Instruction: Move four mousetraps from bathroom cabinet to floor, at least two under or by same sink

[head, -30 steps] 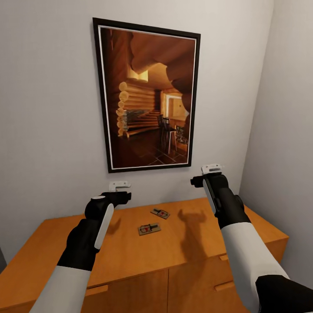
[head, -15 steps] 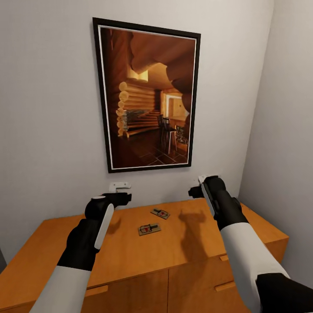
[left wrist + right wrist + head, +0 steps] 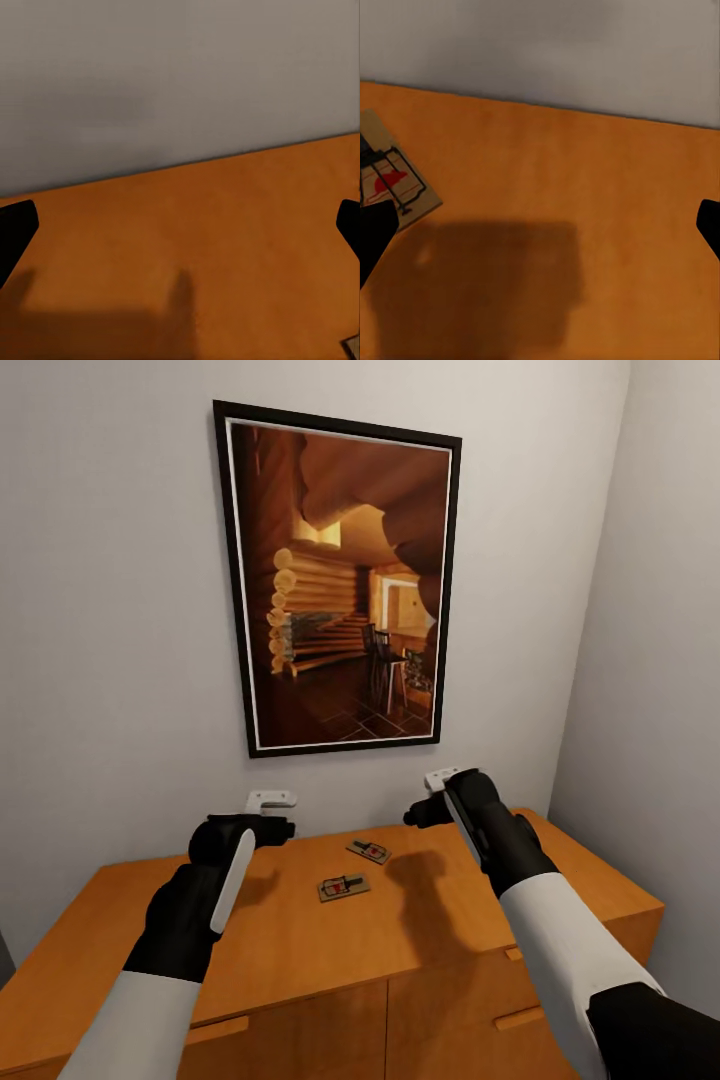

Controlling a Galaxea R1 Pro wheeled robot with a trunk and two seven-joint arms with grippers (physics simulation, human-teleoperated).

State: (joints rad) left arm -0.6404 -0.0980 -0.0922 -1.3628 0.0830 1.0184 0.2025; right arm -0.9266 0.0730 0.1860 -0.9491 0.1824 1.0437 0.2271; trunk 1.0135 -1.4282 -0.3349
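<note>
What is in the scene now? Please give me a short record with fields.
place: corner of a room, grey walls
cabinet: orange-brown wood, against the wall
mousetraps: two lie flat on the cabinet top, near trap, far trap
picture: hangs above the cabinet
left gripper: open, empty, above the cabinet top
right gripper: open, empty, above the cabinet top

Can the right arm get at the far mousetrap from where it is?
Probably yes: the right gripper hangs open to the right of the far mousetrap, with nothing between them on the cabinet top.
</note>
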